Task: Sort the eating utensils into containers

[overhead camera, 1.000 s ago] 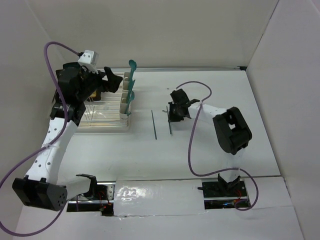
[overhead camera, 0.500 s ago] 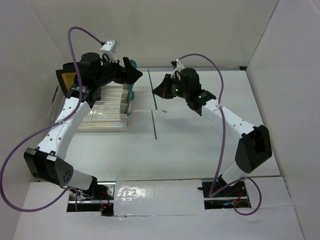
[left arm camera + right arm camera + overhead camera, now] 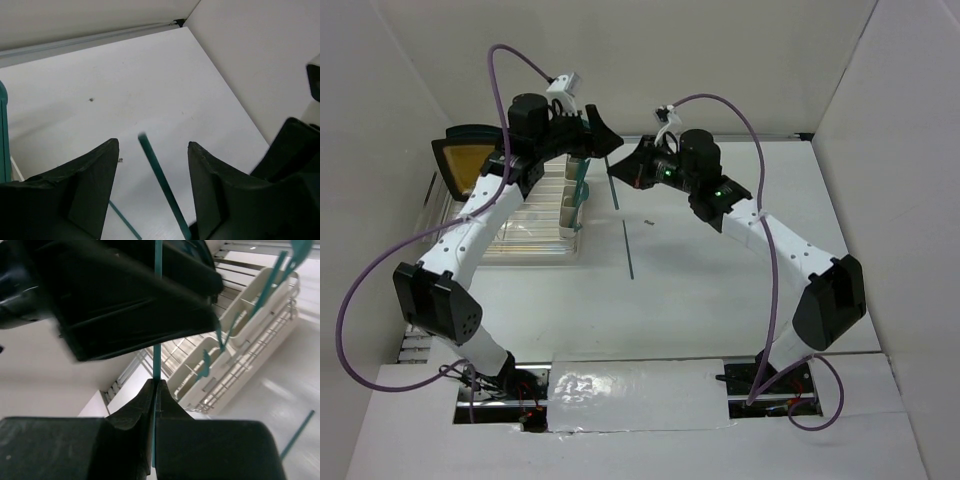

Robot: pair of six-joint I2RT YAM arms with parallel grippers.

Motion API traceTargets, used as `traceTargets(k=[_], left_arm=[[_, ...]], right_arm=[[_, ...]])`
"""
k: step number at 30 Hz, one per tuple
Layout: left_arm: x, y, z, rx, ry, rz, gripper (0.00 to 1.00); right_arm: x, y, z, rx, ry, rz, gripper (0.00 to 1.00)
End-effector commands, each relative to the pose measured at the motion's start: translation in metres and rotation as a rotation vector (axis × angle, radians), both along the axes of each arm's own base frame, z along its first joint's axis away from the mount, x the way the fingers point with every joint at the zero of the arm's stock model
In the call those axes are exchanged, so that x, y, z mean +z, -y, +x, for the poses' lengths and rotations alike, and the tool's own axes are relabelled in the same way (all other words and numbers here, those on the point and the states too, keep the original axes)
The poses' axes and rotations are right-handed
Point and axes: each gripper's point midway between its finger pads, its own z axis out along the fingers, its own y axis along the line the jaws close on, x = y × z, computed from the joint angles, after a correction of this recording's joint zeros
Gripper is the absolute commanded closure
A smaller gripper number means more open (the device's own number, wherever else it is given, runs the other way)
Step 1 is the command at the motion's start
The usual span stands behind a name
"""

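Observation:
My right gripper is shut on the thin handle of a teal utensil and holds it up in the air. In the top view this utensil hangs between the two grippers. My left gripper stands open around the same handle, and neither finger touches it. From above, the left gripper is just left of the right gripper. The cream containers stand below the left gripper with teal utensils sticking out of them. Another teal utensil lies flat on the table.
A clear wire-ribbed dish rack carries the containers at the left. A black-rimmed yellow plate stands at its far left end. White walls close in the table at the back and right. A small dark speck lies near the middle.
The right gripper lifted a utensil off the table and carried it up and left. The left gripper swung right from above the rack to meet it, and its jaws have narrowed around the handle.

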Motion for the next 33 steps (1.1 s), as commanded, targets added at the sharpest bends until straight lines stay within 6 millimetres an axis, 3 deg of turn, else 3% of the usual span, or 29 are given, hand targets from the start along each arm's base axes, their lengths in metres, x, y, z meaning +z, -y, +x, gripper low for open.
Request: traceTargets(k=[1,3,5,6,7,8,9,10,12,14,15,16,17,18,19,21,22,23,27,30,32,33], left_arm=[[0.028,0.007,0.008,0.006,0.044,-0.044,0.33],[0.031,0.011,0.009,-0.013,0.041,-0.056,0.46],[0.037,0.013,0.008,-0.023,0.042,-0.075,0.68],[0.037,0.016,0.009,-0.024,0.042,-0.078,0.92],[0.037,0.016,0.012,-0.015,0.038,-0.082,1.0],[0.036,0.015,0.016,-0.016,0.056,-0.067,1.0],[0.049,0.012,0.018,-0.009,0.1,-0.061,1.0],[0.058,0.009,0.021,-0.02,0.146,-0.058,1.0],[0.078,-0.01,0.031,0.001,0.22,-0.059,1.0],[0.108,-0.028,0.037,0.011,0.326,-0.081,1.0],[0.116,-0.043,0.042,0.027,0.353,-0.085,1.0],[0.127,-0.052,0.046,0.029,0.408,-0.09,1.0],[0.138,-0.06,0.048,0.025,0.476,-0.087,1.0],[0.14,-0.066,0.052,0.032,0.494,-0.083,1.0],[0.144,-0.072,0.057,0.017,0.531,-0.073,1.0],[0.147,-0.088,0.065,0.034,0.576,-0.046,1.0],[0.137,-0.087,0.072,0.024,0.585,-0.029,1.0],[0.138,-0.089,0.076,0.023,0.63,-0.011,1.0],[0.113,-0.088,0.096,0.014,0.686,0.053,1.0],[0.088,-0.082,0.104,-0.019,0.721,0.072,1.0],[0.074,-0.071,0.104,-0.046,0.763,0.101,1.0],[0.066,-0.066,0.109,-0.046,0.774,0.107,1.0]], right_arm=[[0.069,-0.007,-0.019,0.054,0.156,0.112,1.0],[0.074,-0.008,-0.019,0.049,0.161,0.11,1.0],[0.072,-0.009,-0.017,0.049,0.153,0.105,1.0],[0.075,-0.009,-0.015,0.034,0.152,0.103,1.0],[0.075,-0.008,-0.011,0.019,0.145,0.096,0.97],[0.067,-0.006,-0.009,0.005,0.105,0.068,0.86],[0.069,-0.003,-0.007,-0.012,0.09,0.055,0.5],[0.082,0.008,0.003,-0.041,0.096,0.058,0.4],[0.082,0.024,0.01,-0.067,0.063,0.028,0.21],[0.099,0.054,0.019,-0.128,0.095,0.02,0.09],[0.096,0.064,0.021,-0.155,0.088,-0.003,0.0],[0.105,0.077,0.019,-0.186,0.118,-0.01,0.0],[0.09,0.093,0.033,-0.247,0.094,-0.042,0.0],[0.087,0.102,0.033,-0.263,0.089,-0.052,0.0],[0.076,0.122,0.04,-0.324,0.07,-0.067,0.0],[0.056,0.136,0.047,-0.367,0.033,-0.093,0.0],[0.042,0.139,0.05,-0.38,0.015,-0.114,0.0],[0.017,0.144,0.054,-0.406,-0.024,-0.147,0.0],[-0.033,0.143,0.063,-0.396,-0.066,-0.222,0.0],[-0.048,0.133,0.068,-0.351,-0.069,-0.266,0.0],[-0.069,0.129,0.075,-0.334,-0.107,-0.311,0.0],[-0.068,0.128,0.08,-0.332,-0.103,-0.319,0.0]])
